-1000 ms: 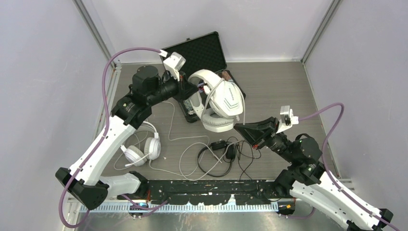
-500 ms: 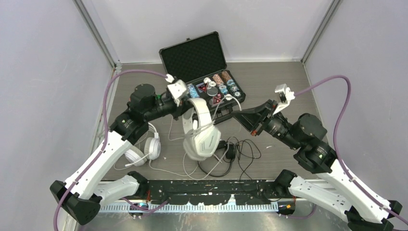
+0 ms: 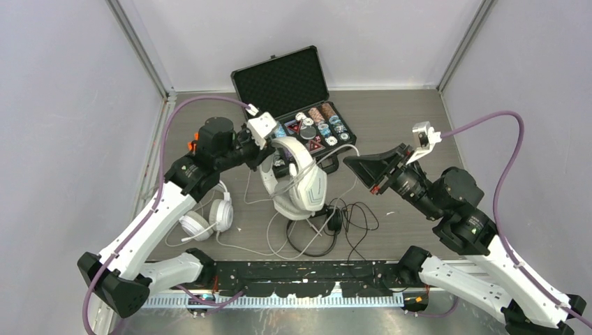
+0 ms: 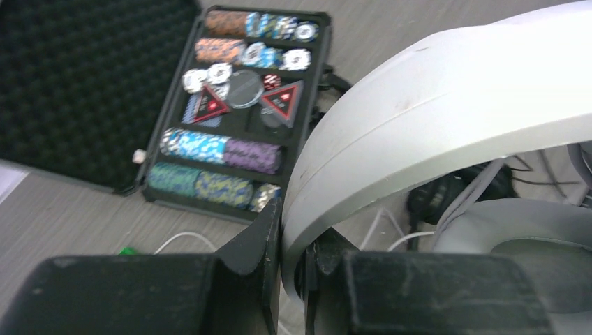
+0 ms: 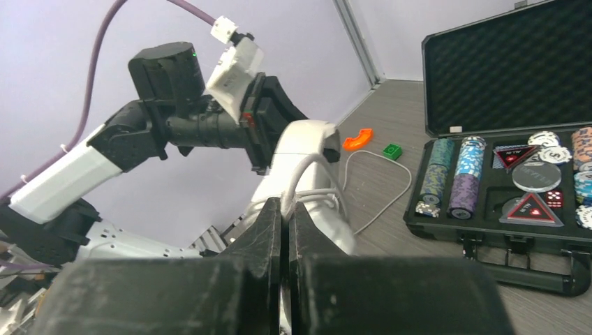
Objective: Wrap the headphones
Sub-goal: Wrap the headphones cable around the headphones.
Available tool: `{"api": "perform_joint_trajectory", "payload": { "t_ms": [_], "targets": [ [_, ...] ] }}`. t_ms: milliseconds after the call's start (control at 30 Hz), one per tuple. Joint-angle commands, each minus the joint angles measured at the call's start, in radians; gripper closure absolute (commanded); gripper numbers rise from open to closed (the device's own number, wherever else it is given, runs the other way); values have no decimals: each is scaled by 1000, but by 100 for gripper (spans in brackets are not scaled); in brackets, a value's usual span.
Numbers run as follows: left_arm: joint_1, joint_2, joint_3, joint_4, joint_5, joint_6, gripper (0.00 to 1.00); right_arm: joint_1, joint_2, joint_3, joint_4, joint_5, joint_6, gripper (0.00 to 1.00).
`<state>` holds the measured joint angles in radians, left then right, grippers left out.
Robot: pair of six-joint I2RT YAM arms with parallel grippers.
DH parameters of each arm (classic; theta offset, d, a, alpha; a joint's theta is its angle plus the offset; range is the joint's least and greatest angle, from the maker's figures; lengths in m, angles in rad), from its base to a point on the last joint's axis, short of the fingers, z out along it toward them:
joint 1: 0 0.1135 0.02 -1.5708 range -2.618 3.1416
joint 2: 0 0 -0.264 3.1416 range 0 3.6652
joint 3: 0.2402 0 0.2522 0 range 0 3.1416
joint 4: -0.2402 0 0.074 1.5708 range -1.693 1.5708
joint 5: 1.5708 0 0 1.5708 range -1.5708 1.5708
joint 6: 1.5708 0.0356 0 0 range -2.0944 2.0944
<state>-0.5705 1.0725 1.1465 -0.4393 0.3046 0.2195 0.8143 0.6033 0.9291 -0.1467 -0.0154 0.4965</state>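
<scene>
The bulky white-grey headphones (image 3: 301, 187) hang over the table's middle, cups down. My left gripper (image 3: 274, 152) is shut on their headband (image 4: 447, 105), which sits pinched between the jaws in the left wrist view (image 4: 296, 234). My right gripper (image 3: 348, 162) stands to their right, shut on their white cord (image 5: 301, 176), which loops from the tips (image 5: 285, 208) up over the headband. The slim black headphones (image 3: 315, 236) lie below with tangled black cord. The white round-cup headphones (image 3: 206, 220) lie at the left under my left arm.
An open black case (image 3: 282, 82) of poker chips (image 3: 315, 122) stands at the back centre. A loose white cord (image 3: 251, 202) crosses the table. A small orange piece (image 5: 357, 138) and a green brick (image 5: 391, 150) lie near the case. A black rail (image 3: 307, 276) runs along the near edge.
My left gripper carried the white-grey headphones from above the case down toward the table's middle. My right gripper moved up and back, and closed on the white cord.
</scene>
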Motion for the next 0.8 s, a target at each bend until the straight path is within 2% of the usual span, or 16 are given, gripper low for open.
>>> {"api": "perform_joint_trajectory", "payload": {
  "t_ms": [0,133,300,600,767],
  "targets": [
    [3,7,60,-22,-172,15,100,-3,61,110,11,-21,37,100],
    [3,0,40,-14,-292,2,100,-3,145,151,29,-121,112,100],
    [2,52,87,-85,-440,-65,100,-3,236,139,156,-223,247,100],
    [-2,109,93,-90,-479,-181,100,6,410,190,236,-227,296,100],
    [0,177,160,-168,-545,-316,100,89,471,214,198,-185,270,100]
  ]
}}
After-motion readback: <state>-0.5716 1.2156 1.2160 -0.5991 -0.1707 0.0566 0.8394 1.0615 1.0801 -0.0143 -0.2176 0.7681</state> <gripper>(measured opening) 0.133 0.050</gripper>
